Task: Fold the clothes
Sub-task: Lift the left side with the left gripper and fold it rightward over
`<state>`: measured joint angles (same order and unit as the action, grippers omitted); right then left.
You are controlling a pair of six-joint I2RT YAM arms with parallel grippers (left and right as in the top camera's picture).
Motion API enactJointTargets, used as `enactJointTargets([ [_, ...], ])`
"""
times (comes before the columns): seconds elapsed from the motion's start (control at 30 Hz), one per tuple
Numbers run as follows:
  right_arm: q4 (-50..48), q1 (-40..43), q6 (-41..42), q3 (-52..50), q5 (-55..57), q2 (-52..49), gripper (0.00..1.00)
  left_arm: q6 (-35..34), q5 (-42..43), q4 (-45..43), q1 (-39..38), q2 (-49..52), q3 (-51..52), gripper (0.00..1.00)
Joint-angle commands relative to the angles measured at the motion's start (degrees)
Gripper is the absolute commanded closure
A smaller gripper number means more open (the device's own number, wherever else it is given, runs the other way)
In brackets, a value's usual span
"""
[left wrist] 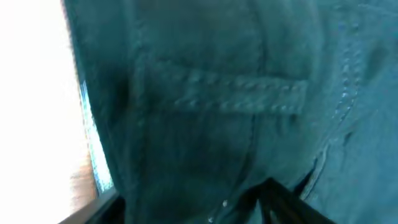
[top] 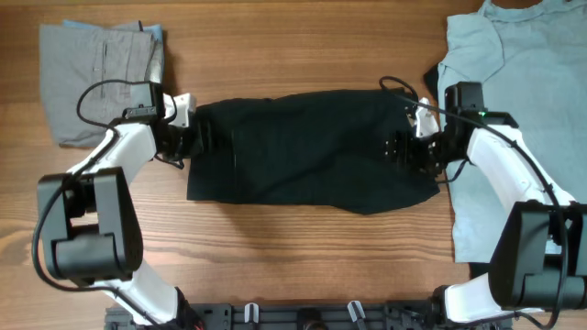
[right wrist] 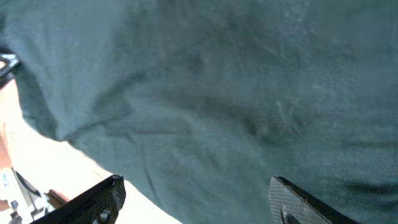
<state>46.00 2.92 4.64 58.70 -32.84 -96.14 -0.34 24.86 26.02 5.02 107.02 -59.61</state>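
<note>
A black garment [top: 312, 147] lies flat across the middle of the wooden table, folded into a wide band. My left gripper [top: 195, 137] is low over its left end. In the left wrist view the fingers [left wrist: 193, 208] are spread apart, with the dark cloth [left wrist: 217, 93], a stitched pocket seam and small studs between them. My right gripper [top: 404, 148] is low over the garment's right end. In the right wrist view its fingers [right wrist: 196, 205] are wide open over the cloth [right wrist: 236, 93], near the cloth's edge. Neither gripper holds anything.
A folded grey garment [top: 101, 78] lies at the back left. A pale blue-grey shirt [top: 514, 82] is spread out along the right side, beside and under the right arm. Bare wood [top: 303, 257] shows in front of the black garment.
</note>
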Motion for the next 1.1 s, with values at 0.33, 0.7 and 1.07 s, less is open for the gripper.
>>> enactJointTargets([
  [0.33,-3.58,-0.17,4.55,-5.18,2.01,0.79,0.31,3.1,5.07,9.73,1.03,3.34,-0.37,0.96],
  [0.7,-3.61,-0.17,4.52,-2.84,1.97,1.01,0.33,2.89,-7.3,49.22,4.44,-4.83,-34.47,0.96],
  [1.07,-3.96,-0.17,4.52,-1.9,1.99,1.01,0.3,-9.94,-12.07,51.21,-10.82,-4.55,-44.3,0.96],
])
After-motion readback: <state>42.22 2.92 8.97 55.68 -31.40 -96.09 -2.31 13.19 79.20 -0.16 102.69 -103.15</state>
